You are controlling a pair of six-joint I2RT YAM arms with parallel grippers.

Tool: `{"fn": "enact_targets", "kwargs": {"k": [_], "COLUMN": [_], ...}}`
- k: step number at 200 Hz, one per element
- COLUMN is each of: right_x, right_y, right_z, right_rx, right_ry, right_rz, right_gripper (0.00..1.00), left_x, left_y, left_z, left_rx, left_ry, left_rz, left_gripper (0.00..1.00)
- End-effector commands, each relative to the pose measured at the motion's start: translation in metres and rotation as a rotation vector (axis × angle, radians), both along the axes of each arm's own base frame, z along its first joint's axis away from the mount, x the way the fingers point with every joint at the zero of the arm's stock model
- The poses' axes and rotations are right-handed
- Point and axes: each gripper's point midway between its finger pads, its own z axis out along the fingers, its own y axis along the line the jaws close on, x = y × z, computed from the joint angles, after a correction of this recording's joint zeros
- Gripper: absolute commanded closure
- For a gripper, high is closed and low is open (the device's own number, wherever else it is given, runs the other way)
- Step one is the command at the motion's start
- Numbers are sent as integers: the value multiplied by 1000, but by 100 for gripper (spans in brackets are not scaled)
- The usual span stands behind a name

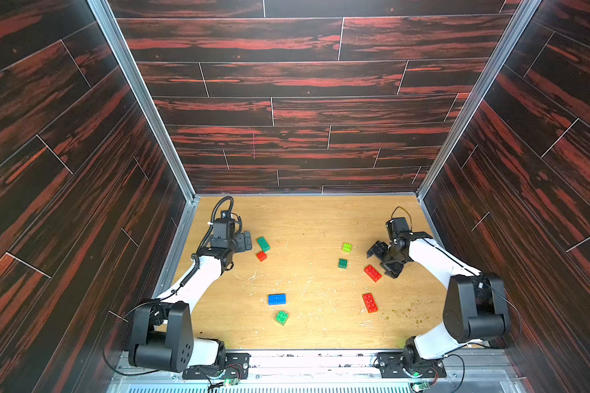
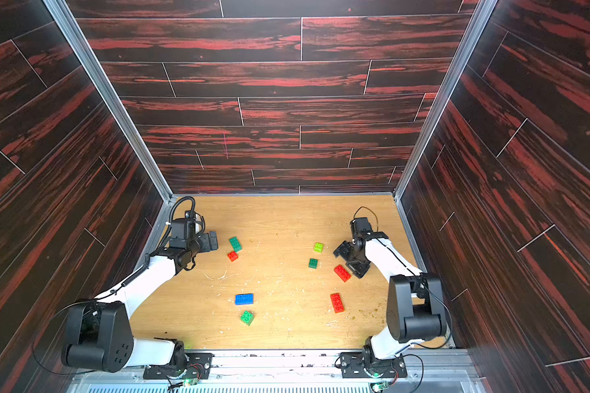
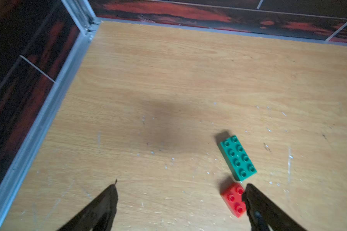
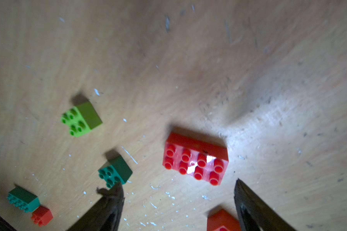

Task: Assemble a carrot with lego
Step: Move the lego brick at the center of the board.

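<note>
**A:** Which step is in hand?

**B:** The very first, I'd judge. There is no carrot yet. All eight lego bricks lie loose and unjoined on the bench (image 1: 307, 224). The teal long brick (image 1: 263, 243) and the small red brick (image 1: 261, 256) sit close together on the left arm's side. The lime brick (image 1: 346, 247), the dark green brick (image 1: 342, 263) and a red long brick (image 1: 372, 273) lie near the right arm. A second red long brick (image 1: 370, 302), the blue brick (image 1: 277, 299) and the bright green brick (image 1: 281, 317) lie nearer the front.

**A:** And the jaws?

**B:** The left jaws are spread wide and empty, just beside the teal long brick. In the left wrist view one fingertip (image 3: 254, 200) overlaps the small red brick's edge. It doesn't touch the brick but hangs above it. The right jaws are also wide apart with nothing held. In the right wrist view the red long brick lies just ahead of their tips, in line with the gap.

**A:** What does the next move call for?

**B:** Probably a first pick. The right jaws would come down astride that red long brick and close squarely on its two short ends, so it doesn't twist.
</note>
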Motion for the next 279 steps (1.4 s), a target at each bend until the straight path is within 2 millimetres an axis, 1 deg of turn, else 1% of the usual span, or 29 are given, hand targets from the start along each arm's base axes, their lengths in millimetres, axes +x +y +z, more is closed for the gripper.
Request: {"fn": "enact_targets", "kwargs": {"k": [1, 29, 69, 114, 129, 151, 170, 183, 201, 212, 222, 227, 253, 266, 279], "right_x": [-15, -16, -24, -22, -23, -25, -26, -28, -34, -42, -49, -54, -70, -78, -85], "right_y": [6, 8, 8, 6, 4, 4, 11, 21, 44, 60, 76, 87, 136, 157, 173], "right_z": [-18, -30, -46, -56, -59, -63, -63, -62, -61, -61, -62, -62, -63, -64, -65], "right_rx": [34, 32, 18, -6, -25, -29, -30, -35, -47, -62, -64, -64, -62, -69, -76], "right_ry": [101, 139, 188, 209, 216, 221, 217, 217, 221, 229, 226, 228, 230, 239, 246], "right_rz": [-37, -32, -24, -17, -17, -12, 27, 77, 192, 263, 322, 355, 521, 598, 661], "right_gripper": [13, 13, 13, 17, 21, 33, 40, 44, 45, 45, 46, 45, 46, 46, 46], "left_x": [-2, -2, -2, -1, -1, -1, -2, -3, -4, -6, -7, -7, -13, -15, -17], "left_y": [-11, -13, -16, -16, -16, -16, -16, -16, -16, -16, -15, -15, -14, -13, -12], "left_z": [-1, -2, -4, -8, -10, -10, -11, -11, -12, -12, -12, -12, -12, -12, -12], "left_rx": [-34, -42, -44, -43, -44, -45, -45, -47, -49, -50, -50, -49, -50, -53, -52], "left_ry": [28, 32, 36, 44, 47, 47, 49, 49, 51, 52, 51, 49, 44, 41, 40], "left_rz": [-40, -48, -58, -57, -56, -54, -53, -53, -53, -51, -49, -48, -38, -34, -31], "left_gripper": [1, 2, 2, 1, 1, 2, 1, 1, 1, 1, 1, 1, 1, 1, 1]}}
